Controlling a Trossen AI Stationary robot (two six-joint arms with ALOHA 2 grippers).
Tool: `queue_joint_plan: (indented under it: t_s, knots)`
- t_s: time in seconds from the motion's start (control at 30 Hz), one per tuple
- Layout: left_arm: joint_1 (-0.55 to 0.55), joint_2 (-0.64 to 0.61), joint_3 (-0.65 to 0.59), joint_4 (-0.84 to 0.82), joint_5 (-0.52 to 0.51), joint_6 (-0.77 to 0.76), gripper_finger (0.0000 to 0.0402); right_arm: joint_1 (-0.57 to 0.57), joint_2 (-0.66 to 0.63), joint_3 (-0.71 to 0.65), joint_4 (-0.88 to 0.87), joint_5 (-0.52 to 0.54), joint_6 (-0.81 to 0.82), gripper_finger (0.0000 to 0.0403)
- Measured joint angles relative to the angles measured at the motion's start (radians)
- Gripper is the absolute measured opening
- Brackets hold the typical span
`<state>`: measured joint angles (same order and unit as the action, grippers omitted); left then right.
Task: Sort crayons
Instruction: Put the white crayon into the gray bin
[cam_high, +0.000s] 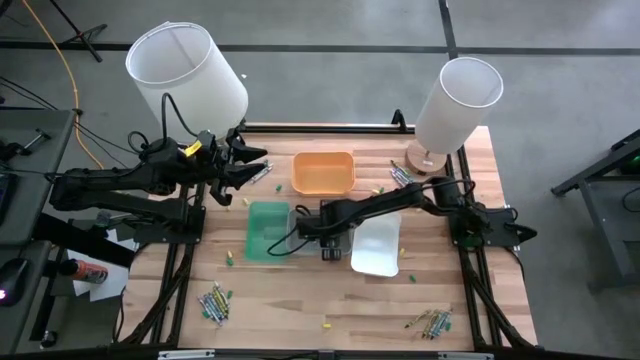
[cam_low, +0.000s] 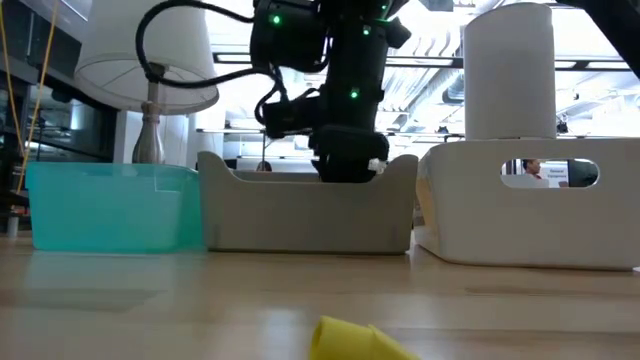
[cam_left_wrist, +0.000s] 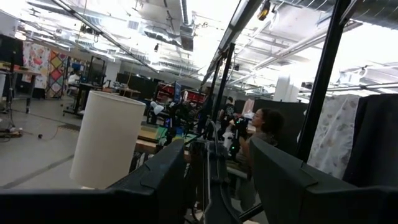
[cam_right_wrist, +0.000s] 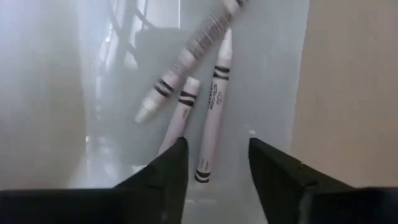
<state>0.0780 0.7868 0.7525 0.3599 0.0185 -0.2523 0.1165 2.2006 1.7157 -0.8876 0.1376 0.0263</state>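
My right gripper points down into the grey tray, which stands between the green tray and the white tray. Its fingers are open. Three white crayons lie on the tray's floor, and the end of one lies between the fingertips, which stand apart from it. In the low view the tray's wall hides the fingertips. My left gripper waits open and raised at the table's far left, holding nothing.
An orange tray stands at the far middle. Crayon heaps lie near left, near right and by the right lamp. Small green and yellow pieces lie about. Two white lamps stand at the far corners.
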Motion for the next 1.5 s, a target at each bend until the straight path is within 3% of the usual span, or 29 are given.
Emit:
queue_joint_plan:
  t_s: [0.13, 0.4, 0.63, 0.77, 0.87, 1.0, 1.13, 1.5]
  knots:
    - [0.0, 0.0, 0.0, -0.002, 0.0, 0.001, 0.0168, -0.001, -0.056, 0.0, -0.007, -0.006, -0.051, 0.0193]
    - [0.0, 0.0, 0.0, -0.006, 0.0, 0.001, 0.0168, -0.005, -0.293, -0.046, -0.079, 0.007, 0.007, 0.0197]
    - [0.0, 0.0, 0.0, -0.053, 0.0, 0.002, 0.0168, 0.066, -0.685, -0.418, 0.098, 0.152, 0.289, 0.0197]
    - [0.0, 0.0, 0.0, -0.101, 0.0, 0.002, 0.0168, 0.116, -0.902, -0.643, 0.361, 0.211, 0.46, 0.0197]
    - [0.0, 0.0, 0.0, -0.142, 0.0, 0.001, 0.0168, 0.133, -1.007, -0.762, 0.618, 0.232, 0.49, 0.0197]
    - [0.0, 0.0, 0.0, -0.162, 0.0, -0.031, 0.0168, 0.124, -1.07, -0.845, 0.941, 0.234, 0.435, 0.0197]
    - [0.0, 0.0, 0.0, -0.162, 0.0, -0.053, 0.0168, 0.124, -1.077, -0.853, 1.101, 0.235, 0.343, 0.0197]
    - [0.0, 0.0, 0.0, -0.162, 0.0, -0.052, 0.0168, 0.124, -1.077, -0.853, 1.14, 0.19, 0.29, 0.0197]
